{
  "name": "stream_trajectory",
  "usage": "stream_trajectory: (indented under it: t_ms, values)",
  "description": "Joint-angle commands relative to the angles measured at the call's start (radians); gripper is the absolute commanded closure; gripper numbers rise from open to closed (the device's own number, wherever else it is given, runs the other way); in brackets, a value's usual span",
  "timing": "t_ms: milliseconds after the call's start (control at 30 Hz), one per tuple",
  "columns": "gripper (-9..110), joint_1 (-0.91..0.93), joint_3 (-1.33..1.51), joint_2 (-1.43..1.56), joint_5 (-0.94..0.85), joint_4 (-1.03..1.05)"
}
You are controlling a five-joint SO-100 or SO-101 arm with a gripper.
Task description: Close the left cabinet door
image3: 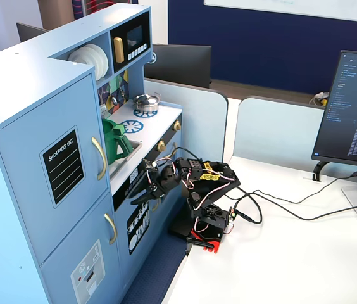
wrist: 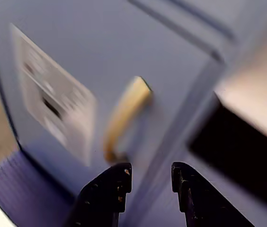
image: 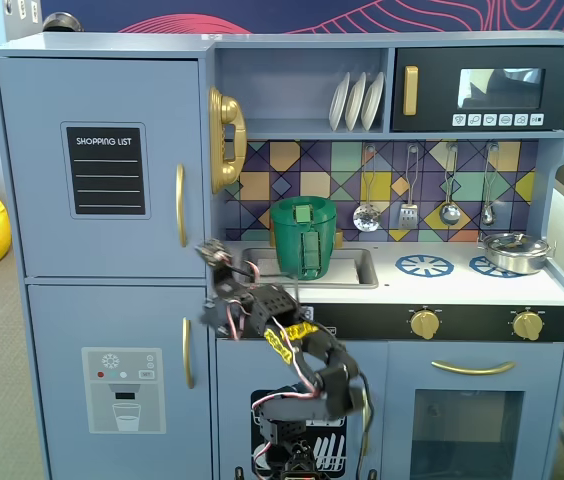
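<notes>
The left cabinet door point(image: 102, 100) is the upper light blue panel with the black "SHOPPING LIST" chalkboard point(image: 107, 170) and a curved gold handle point(image: 180, 205). It lies flush with the cabinet front in both fixed views point(image3: 33, 145). My gripper point(image: 214, 262) is open and empty, just right of the doors' edge and below that handle. It also shows in the other fixed view point(image3: 139, 195). The blurred wrist view has the gripper point(wrist: 150, 172) with jaws apart, facing the lower blue door point(wrist: 124, 47) with the grey dispenser graphic point(wrist: 53, 104) and its gold handle point(wrist: 124, 113).
A green watering can point(image: 304, 235) stands in the sink, with a gold phone point(image: 224, 140) above and the black microwave point(image: 482, 90) at top right. The arm's base point(image3: 207, 231) sits on the white desk, with cables point(image3: 280, 202) running to a monitor point(image3: 356, 107).
</notes>
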Motion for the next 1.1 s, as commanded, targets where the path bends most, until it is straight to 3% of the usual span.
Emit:
stream_trajectory:
  t_ms: [0,167,367,600,733,833,1067]
  values:
    - [102,0.325,0.083,0.078,0.072,0.232]
    - [102,0.515,0.275,0.166,0.166,0.385]
    - [102,0.583,0.538,0.382,0.23,0.495]
    - [101,0.555,0.623,0.425,0.399,0.538]
    - [101,0.557,0.624,0.451,0.385,0.588]
    - [99,0.574,0.624,0.489,0.227,0.732]
    - [98,0.581,0.624,0.489,0.275,0.733]
